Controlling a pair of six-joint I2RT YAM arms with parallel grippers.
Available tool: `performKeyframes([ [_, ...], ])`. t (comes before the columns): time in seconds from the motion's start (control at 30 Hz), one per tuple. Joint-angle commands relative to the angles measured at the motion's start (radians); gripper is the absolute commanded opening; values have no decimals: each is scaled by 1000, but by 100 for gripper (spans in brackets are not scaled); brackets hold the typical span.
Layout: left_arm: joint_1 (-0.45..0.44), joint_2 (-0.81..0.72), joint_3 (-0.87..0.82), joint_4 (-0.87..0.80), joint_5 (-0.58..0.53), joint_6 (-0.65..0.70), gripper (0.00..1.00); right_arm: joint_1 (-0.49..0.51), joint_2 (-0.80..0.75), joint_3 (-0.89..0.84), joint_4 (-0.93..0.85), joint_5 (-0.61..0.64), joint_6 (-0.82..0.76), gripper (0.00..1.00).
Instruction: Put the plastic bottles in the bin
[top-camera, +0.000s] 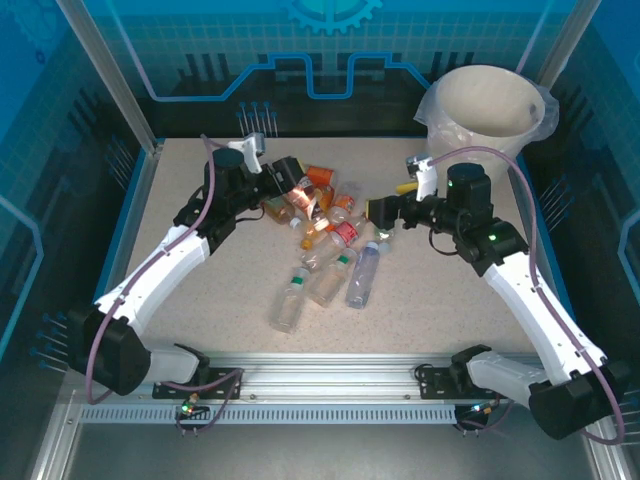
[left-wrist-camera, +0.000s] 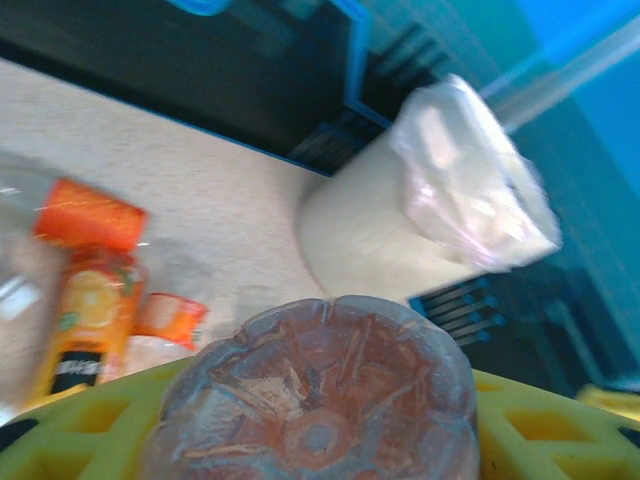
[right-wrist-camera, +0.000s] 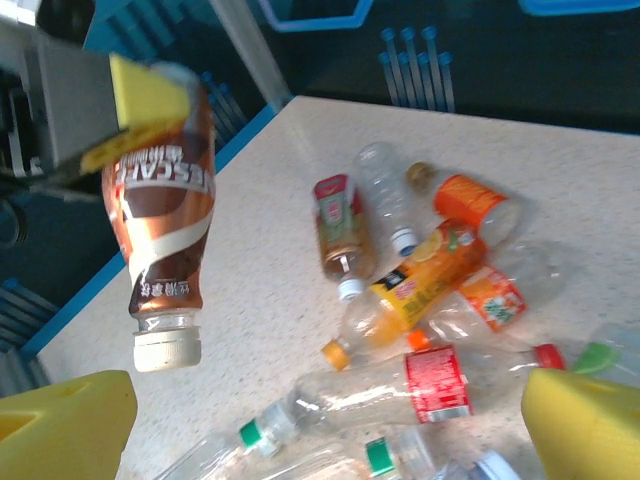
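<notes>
A brown-labelled bottle (right-wrist-camera: 160, 220) hangs cap-down, clamped in the left jaws, at 11 o'clock of the bottle pile (top-camera: 328, 278) on the worktop (top-camera: 230, 300); right jaws gape wide, empty, at its 2 o'clock; bin (top-camera: 480, 135) at the worktop's 1 o'clock corner

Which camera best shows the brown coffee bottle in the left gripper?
Right wrist: the brown coffee bottle shows nearly whole, cap down, label readable. Left wrist gives its base, blurred; top external has it small and dark.
</notes>
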Motion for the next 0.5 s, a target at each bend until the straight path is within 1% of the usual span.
performKeyframes([
  [0.0,-14,20,53,33,163,80,38,25,28,1,2,-159,-51,100],
  [0.07,-18,23,58,57,218,89,38,45,48,-1,15,-179,-41,100],
  [0.17,-40,23,62,95,278,109,38,76,93,18,51,-242,-18,100],
  [0.27,-74,29,65,124,310,143,39,118,151,66,72,-258,16,100],
  [0.33,-93,35,66,147,315,161,40,141,184,85,115,-282,46,100],
  [0.4,-100,54,87,154,350,160,40,163,210,79,201,-300,95,100],
  [0.47,-102,73,104,165,376,143,41,178,230,71,271,-286,146,100],
])
